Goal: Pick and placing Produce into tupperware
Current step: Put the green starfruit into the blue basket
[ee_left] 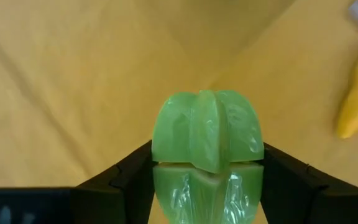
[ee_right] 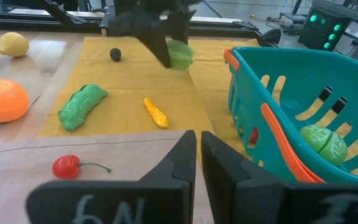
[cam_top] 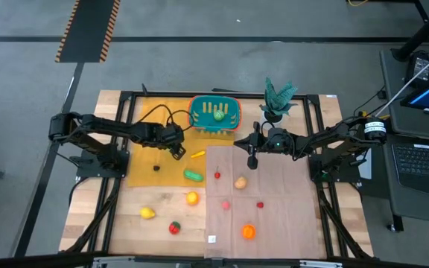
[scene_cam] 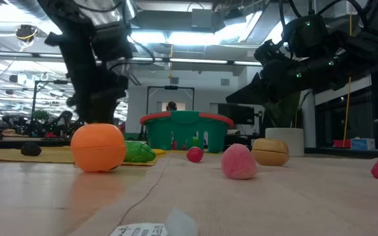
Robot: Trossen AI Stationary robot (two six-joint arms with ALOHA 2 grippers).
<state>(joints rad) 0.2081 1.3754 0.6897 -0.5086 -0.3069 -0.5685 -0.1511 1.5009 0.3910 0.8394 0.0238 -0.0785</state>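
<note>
**Q:** High view: where do you find the grippers and the container?

**A:** You see the left gripper (cam_top: 177,151) over the yellow cloth (cam_top: 146,158), just beside the near left corner of the teal basket (cam_top: 214,115). One green piece (cam_top: 219,115) lies inside the basket. The right gripper (cam_top: 252,159) hangs over the tan mat (cam_top: 274,223), near the basket's other side. Loose produce lies nearer you: a yellow corn cob (cam_top: 197,155), a green pod (cam_top: 193,176), a cherry (cam_top: 217,175), an orange fruit (cam_top: 191,198), a lemon (cam_top: 147,214).

**Q:** Low view?

**A:** The basket (scene_cam: 186,130) stands behind the row of produce. The orange fruit (scene_cam: 98,147) sits in front of the left arm; a pink piece (scene_cam: 239,162) and a tan piece (scene_cam: 270,151) lie towards the right arm.

**Q:** Left wrist view: what is in the fingers?

**A:** You find the left gripper (ee_left: 207,171) clamped on a pale green ribbed fruit (ee_left: 207,146), one dark finger (ee_left: 132,177) pressed to each side. The corn cob (ee_left: 357,96) lies apart on the cloth.

**Q:** Right wrist view?

**A:** The right gripper (ee_right: 198,152) has its fingers drawn together with only a slit between, holding nothing. Beyond it, the left gripper (ee_right: 174,55) carries the green fruit (ee_right: 180,53) above the cloth, just beside the basket's orange rim (ee_right: 278,134). A green cabbage rests inside. The cherry (ee_right: 67,167), pod (ee_right: 82,106) and lemon (ee_right: 13,44) lie outside.
</note>
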